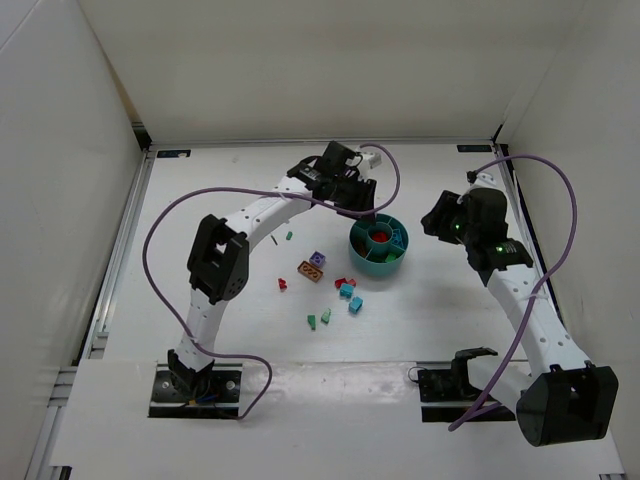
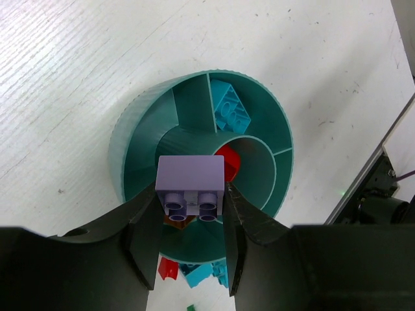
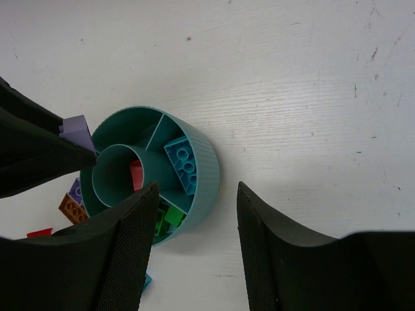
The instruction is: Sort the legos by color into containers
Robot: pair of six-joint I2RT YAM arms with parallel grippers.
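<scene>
The round teal bowl (image 1: pixel 378 262) (image 2: pixel 133 139) (image 3: pixel 209 170) stands mid-table. Its central cup holds a red brick (image 2: pixel 229 162). One outer compartment holds a blue brick (image 2: pixel 231 107) (image 3: pixel 182 163), another a green one (image 3: pixel 171 216). My left gripper (image 1: pixel 352 196) (image 2: pixel 191 206) hangs over the bowl's rim, shut on a purple brick (image 2: pixel 190 180) (image 3: pixel 77 130), studs towards the camera. To the right of the bowl, my right gripper (image 1: pixel 441 223) (image 3: pixel 196 192) is open, with nothing between its fingers.
Loose legos lie left of and in front of the bowl: a purple one (image 1: pixel 318 259), an orange one (image 1: pixel 311 271), red ones (image 1: pixel 283 284), teal ones (image 1: pixel 352 298) and green ones (image 1: pixel 319 319). White walls enclose the table (image 1: pixel 220 180).
</scene>
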